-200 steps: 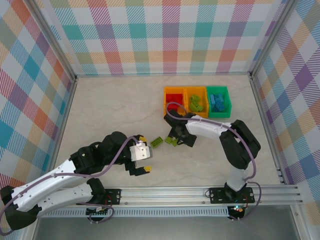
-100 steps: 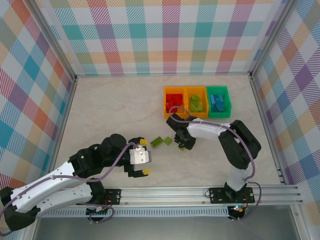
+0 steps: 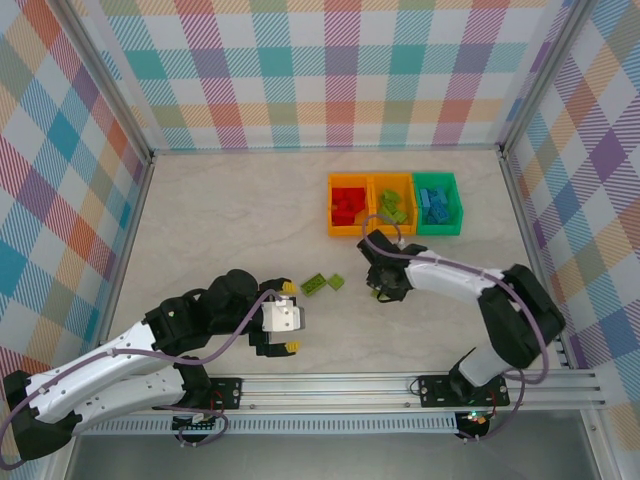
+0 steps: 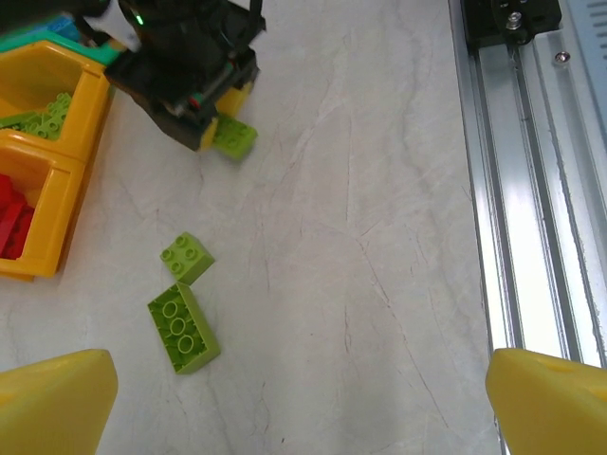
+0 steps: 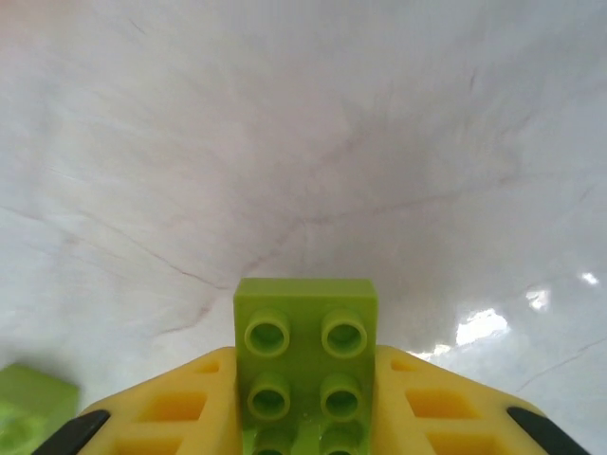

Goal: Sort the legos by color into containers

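- The right gripper [image 3: 384,285] is clenched on a lime brick [image 5: 305,346]; the right wrist view shows the brick pinched by its sides between the yellow fingers [image 5: 180,398], studs facing the camera, so it looks squarely seated and unlikely to twist
- That brick hangs just above the table [image 3: 230,220], a little in front of the bins, near the middle orange bin [image 3: 392,231], which already holds lime pieces; that bin is probably its destination
- The left orange bin [image 3: 332,205] holds red bricks and the green bin [image 3: 458,205] holds blue ones, so each colour has its own place
- Two loose lime bricks lie on the table between the arms: a long one [image 4: 183,327] and a small square one [image 4: 187,258], close together but apart from the bins
- The left gripper [image 3: 291,318] is released, its fingers [image 4: 57,403] spread wide with nothing between them; it hovers well above the table, near the loose pair, and seems placed to take one of them without crossing the right arm
- What remains, by my reading, is the held brick and these two
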Controlling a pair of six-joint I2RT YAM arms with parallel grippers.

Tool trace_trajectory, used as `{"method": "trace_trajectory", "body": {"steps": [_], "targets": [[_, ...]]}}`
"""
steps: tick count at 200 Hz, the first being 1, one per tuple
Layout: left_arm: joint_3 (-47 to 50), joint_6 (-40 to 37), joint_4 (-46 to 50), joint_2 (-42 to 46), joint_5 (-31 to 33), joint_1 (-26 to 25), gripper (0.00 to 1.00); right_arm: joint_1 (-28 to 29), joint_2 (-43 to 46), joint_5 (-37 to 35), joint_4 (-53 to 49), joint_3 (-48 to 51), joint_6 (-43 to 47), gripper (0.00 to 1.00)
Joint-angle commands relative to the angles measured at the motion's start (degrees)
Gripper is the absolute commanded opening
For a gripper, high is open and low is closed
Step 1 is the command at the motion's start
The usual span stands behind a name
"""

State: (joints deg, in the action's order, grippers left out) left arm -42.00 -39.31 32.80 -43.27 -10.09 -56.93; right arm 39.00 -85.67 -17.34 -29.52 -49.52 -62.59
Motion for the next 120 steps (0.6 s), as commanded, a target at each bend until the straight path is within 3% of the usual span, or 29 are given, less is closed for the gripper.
{"method": "trace_trajectory", "body": {"steps": [1,22,44,103,120], "targets": [[1.23,-0.79,-2.18,1.44,-0.93,-0.73,1.0,-2.8,6.59,-3.88,5.11,-1.0,14.0,0.27],[2.81,0.43,-5.64,3.24,1.87,-0.65,1.0,-8.45,5.44,-2.54,8.69,-5.2,25.07,0.24],[3.85,1.31,-7.86,4.24,5.91,-0.64,1.0,-13.33,-1.99,-1.22,10.17,-13.33,34.65,0.24],[4.63,1.43,-8.66,4.0,11.1,-0.55,1.0,-18.64,-23.08,1.79,8.01,-35.97,40.42,0.26],[4.78,1.43,-8.8,3.77,11.06,-0.48,1.0,-19.33,-27.21,3.48,5.0,-41.36,39.62,0.39]]}}
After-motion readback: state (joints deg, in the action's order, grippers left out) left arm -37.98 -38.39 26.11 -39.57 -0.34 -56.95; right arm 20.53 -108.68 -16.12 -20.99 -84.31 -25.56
